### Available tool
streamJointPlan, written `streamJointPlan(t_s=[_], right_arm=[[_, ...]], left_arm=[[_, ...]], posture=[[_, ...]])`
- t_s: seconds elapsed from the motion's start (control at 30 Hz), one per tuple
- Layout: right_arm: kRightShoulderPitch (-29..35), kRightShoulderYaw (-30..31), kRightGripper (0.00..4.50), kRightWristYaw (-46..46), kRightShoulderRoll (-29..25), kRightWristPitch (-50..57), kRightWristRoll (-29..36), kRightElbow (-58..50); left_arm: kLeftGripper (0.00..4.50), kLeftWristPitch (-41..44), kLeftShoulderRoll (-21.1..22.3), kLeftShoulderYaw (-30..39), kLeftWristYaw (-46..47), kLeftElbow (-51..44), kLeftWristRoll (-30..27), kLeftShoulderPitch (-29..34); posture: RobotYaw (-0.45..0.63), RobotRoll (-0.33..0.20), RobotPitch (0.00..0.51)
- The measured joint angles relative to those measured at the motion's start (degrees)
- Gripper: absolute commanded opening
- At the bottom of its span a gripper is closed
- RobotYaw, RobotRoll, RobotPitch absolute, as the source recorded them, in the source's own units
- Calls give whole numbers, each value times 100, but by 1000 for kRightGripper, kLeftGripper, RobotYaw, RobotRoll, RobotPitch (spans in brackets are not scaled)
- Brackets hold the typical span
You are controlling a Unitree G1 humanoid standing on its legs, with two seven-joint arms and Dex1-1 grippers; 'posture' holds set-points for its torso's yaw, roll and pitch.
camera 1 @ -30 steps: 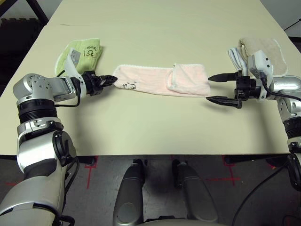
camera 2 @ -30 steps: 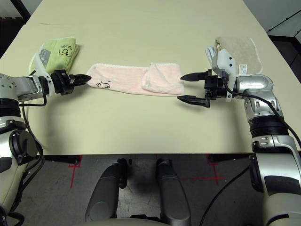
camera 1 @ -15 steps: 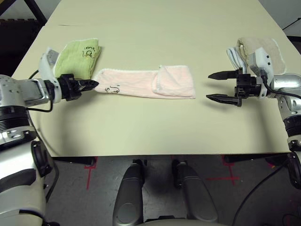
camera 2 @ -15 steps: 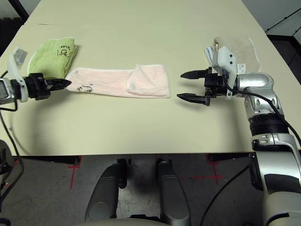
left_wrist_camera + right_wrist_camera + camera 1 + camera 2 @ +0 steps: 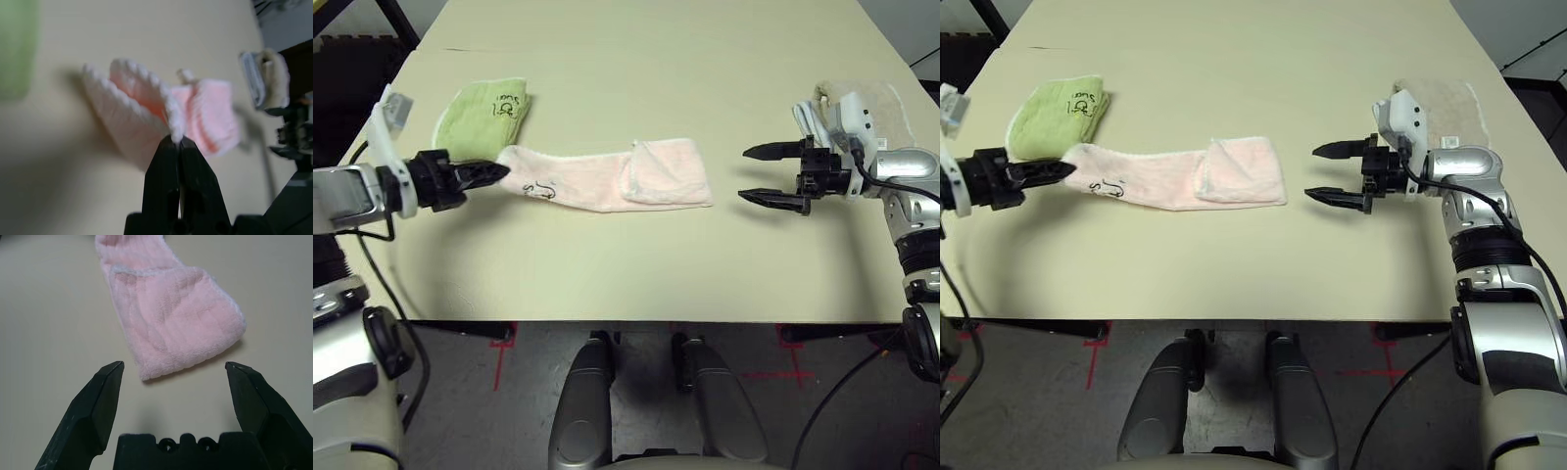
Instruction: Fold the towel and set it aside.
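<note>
Left gripper pinches the towel end for folding; right gripper, beside the towel, gapes empty, seemingly next to grip.

The pale cream table top lies bare across its whole far half and along the near edge. The long pale pink terry towel stretches across the middle, blocking a straight path from near to far there. A lime-green folded towel sits just beyond its left end, near the left edge. A beige folded towel occupies the right edge. Bare surface separates the pink towel's right end from the open right gripper.
</note>
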Motion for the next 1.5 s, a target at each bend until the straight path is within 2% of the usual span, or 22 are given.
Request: streamJointPlan(t_s=[0.23,0.37,0.67,0.8,1.3,1.5], right_arm=[[18,-2,4500,-45,-23,-64,-48,115],[28,-2,4500,-122,4,-64,-43,113],[343,-55,4500,-344,-66,81,41,-296],[470,-109,4500,-440,-92,202,130,-554],[568,-141,4500,-533,-175,377,209,-799],[463,-135,4500,-479,-174,339,190,-684]], left_arm=[[47,-44,-846,-534,-40,-86,-203,-919],[47,-121,-1156,-918,-214,-83,-335,-1268],[47,-809,-1743,-1842,-428,139,-267,-1474],[47,-1286,-1998,-2241,-429,514,28,-1475],[47,-2262,-2256,-3239,-784,1189,870,-1380],[47,-2105,-2221,-3475,-1039,980,936,-1109]], posture=[[109,0,205],[100,0,205],[82,0,208],[74,0,210],[70,0,208],[77,0,206]])
